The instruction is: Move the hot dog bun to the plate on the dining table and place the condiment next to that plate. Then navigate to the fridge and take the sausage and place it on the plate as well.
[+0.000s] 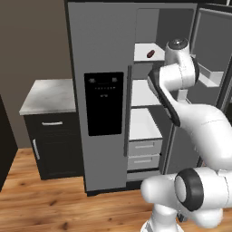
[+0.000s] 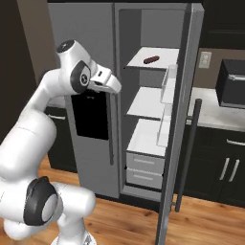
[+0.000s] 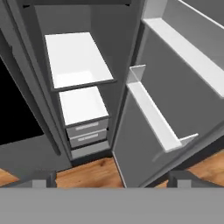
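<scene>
the fridge (image 1: 97,90) stands with its right door swung wide; the sausage (image 2: 151,60) lies on the top shelf, at one o'clock from the gripper (image 3: 111,178), released, empty, short of the shelf edges.

The fridge (image 1: 104,108) stands with its right door open; the short dark red-brown sausage (image 1: 150,54) lies flat, seemingly mid-shelf, on the top white shelf

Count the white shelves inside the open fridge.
3: top shelf carrying the sausage, middle shelf and bottom shelf above the drawers. The closed left door may hide more.
</scene>
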